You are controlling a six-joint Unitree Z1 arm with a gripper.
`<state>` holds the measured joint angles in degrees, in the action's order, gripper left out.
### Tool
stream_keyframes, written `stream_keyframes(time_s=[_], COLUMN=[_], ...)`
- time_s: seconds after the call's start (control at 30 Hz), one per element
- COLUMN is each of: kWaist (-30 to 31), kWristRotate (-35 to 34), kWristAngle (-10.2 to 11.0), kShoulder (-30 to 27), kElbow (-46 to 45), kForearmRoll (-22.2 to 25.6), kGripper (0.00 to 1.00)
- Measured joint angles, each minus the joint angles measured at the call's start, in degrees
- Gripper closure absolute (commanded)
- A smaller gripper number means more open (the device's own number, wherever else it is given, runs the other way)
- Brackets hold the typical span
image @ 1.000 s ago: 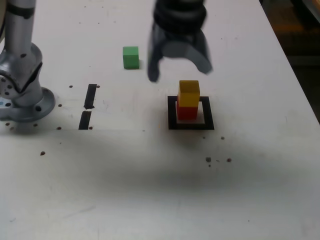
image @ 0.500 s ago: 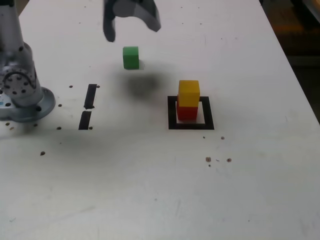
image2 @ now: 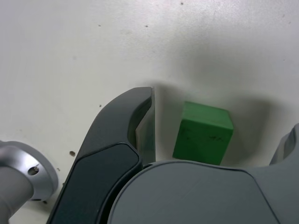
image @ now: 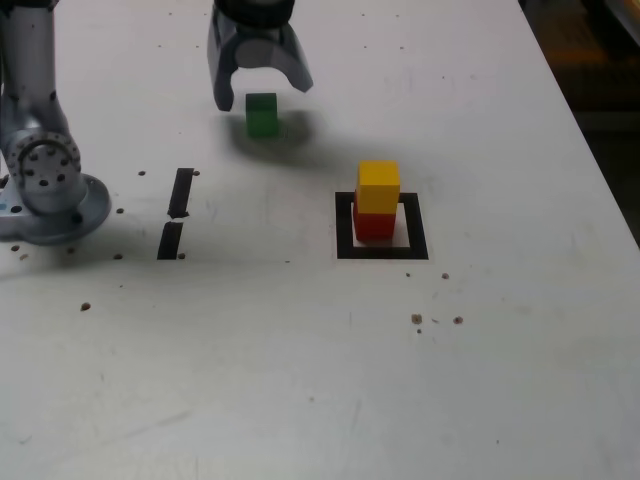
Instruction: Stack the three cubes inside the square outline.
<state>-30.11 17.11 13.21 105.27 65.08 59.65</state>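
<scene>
1. The hand (image: 262, 92) is spread wide above the green cube (image: 262, 114) — its fingers flank the cube, gripping nothing.
2. The yellow cube (image: 378, 187) sits on the red cube (image: 375, 225) inside the square (image: 345, 225).
3. All rest on the white tabletop (image: 300, 350), the green cube well apart from the stack.

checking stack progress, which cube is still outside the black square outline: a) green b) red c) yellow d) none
a, the green cube sits on the table apart from the square outline, under the open gripper, while the yellow cube rests on the red cube inside it.
</scene>
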Motion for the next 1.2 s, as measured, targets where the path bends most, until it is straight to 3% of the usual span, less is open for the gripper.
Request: stream_keyframes(time_s=[0.13, 0.27, 0.43, 0.63, 0.8, 1.03, 1.1, 1.2], kWaist=[0.02, 0.03, 0.03, 0.05, 0.06, 4.93, 8.59, 14.36], kWristRotate=[0.39, 0.96, 2.51, 5.77, 6.29, 2.02, -1.02, -5.15], kWristAngle=[-0.06, -0.27, -2.76, -7.13, -7.74, -6.33, -5.35, -5.49], kShoulder=[1.24, 2.46, 2.56, 2.62, 2.16, -6.16, -6.64, -5.86], kElbow=[-0.46, -0.47, -0.66, -1.67, -1.59, 6.95, 10.94, 16.56], kForearmRoll=[-1.18, -1.29, -3.76, -6.68, -5.89, 5.91, 10.09, 16.18], kGripper=[0.22, 0.41, 0.66, 0.83, 0.92, 0.93, 0.93, 0.93])
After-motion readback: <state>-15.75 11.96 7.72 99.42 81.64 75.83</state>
